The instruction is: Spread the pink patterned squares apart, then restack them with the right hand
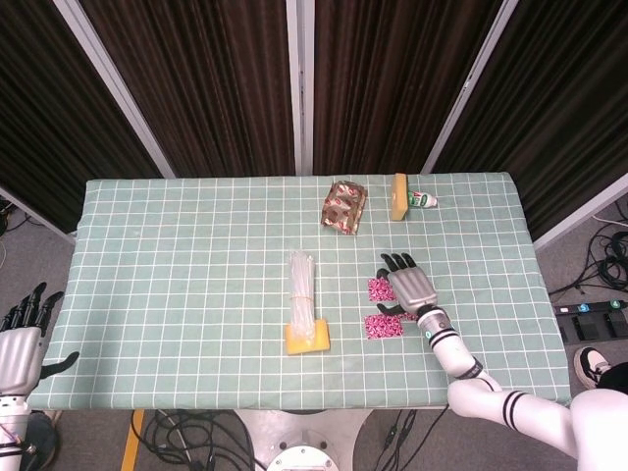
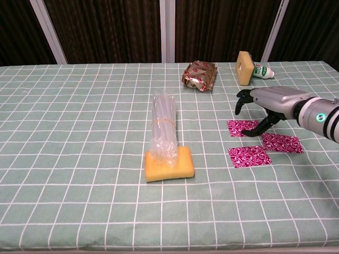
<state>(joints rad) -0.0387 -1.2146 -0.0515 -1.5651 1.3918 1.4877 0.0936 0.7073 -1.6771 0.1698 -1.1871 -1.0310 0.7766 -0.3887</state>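
Note:
Three pink patterned squares lie apart on the green checked cloth at right of centre: a far square [image 2: 241, 128] [image 1: 377, 288], a near square [image 2: 249, 156] [image 1: 385, 326], and a right square [image 2: 282, 143]. In the head view my right hand hides most of the right square. My right hand [image 2: 267, 103] [image 1: 407, 285] hovers low over the far square with its fingers spread and holds nothing. Its thumb tip reaches down at that square's near edge; contact is unclear. My left hand [image 1: 20, 339] hangs open off the table's left edge.
A clear plastic bundle [image 2: 163, 124] [image 1: 302, 285] lies with its end on a yellow sponge [image 2: 169, 164] [image 1: 306, 338] mid-table. At the back are a shiny snack packet [image 2: 200, 75] [image 1: 344, 206], an upright yellow sponge [image 2: 244, 67] [image 1: 398, 196] and a small bottle [image 2: 263, 71] [image 1: 424, 200].

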